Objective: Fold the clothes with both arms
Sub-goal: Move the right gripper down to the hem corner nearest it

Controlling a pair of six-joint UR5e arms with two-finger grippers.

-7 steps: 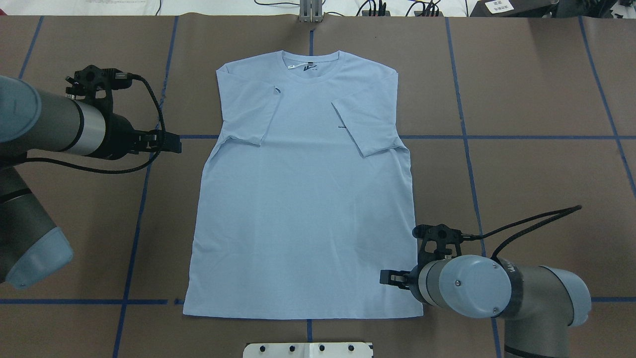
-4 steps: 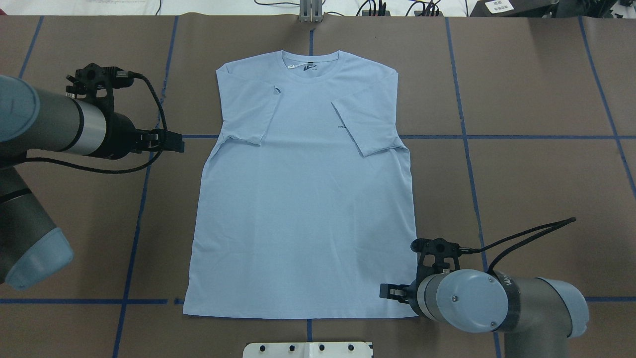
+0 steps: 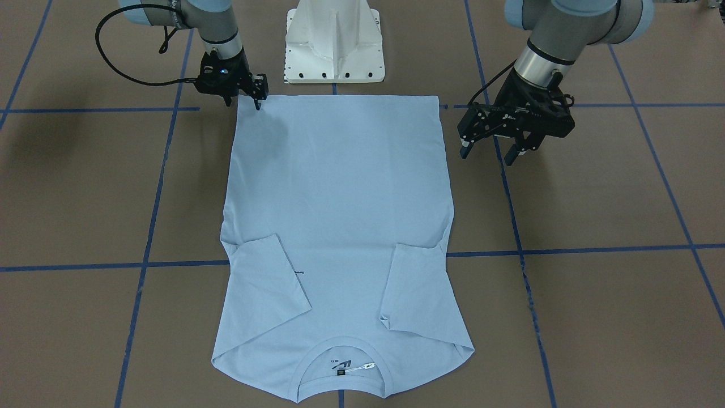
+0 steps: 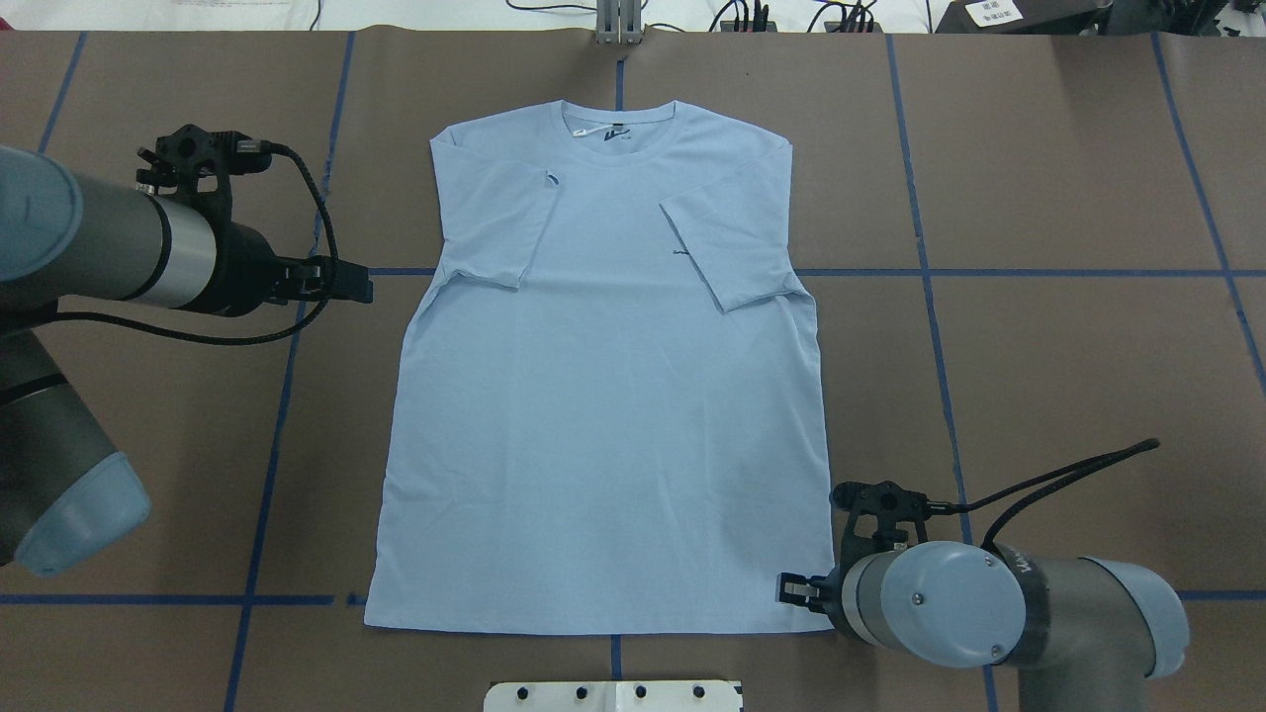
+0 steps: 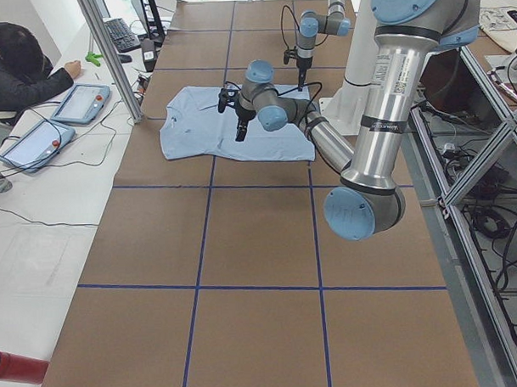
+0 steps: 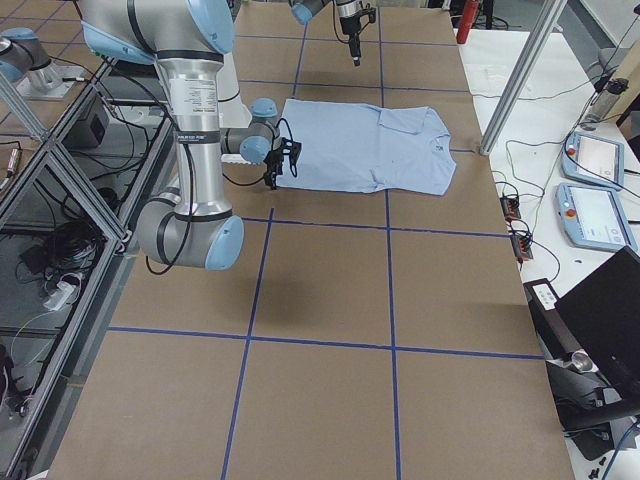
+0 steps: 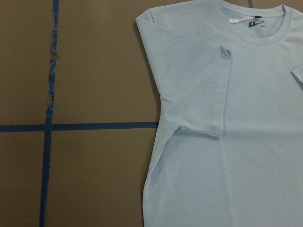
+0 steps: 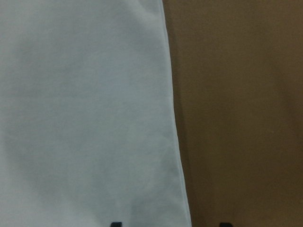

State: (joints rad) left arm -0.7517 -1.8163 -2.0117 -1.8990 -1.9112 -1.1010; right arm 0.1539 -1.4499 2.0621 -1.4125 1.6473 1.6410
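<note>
The light blue T-shirt lies flat on the brown table, collar at the far edge and both sleeves folded inward over the chest. My left gripper hovers open just off the shirt's left side at sleeve height; from the front its fingers stand wide apart. The left wrist view shows the folded sleeve and side seam. My right gripper is low at the near right hem corner. In the right wrist view its fingertips straddle the shirt's side edge, open.
The white pedestal base stands at the near table edge behind the hem. Blue tape lines grid the brown table cover. A metal post stands beyond the collar. A person sits by tablets on a side table.
My right gripper has moved toward the near edge and slightly right, down onto the hem corner. My left gripper has crept a little right, toward the shirt.
</note>
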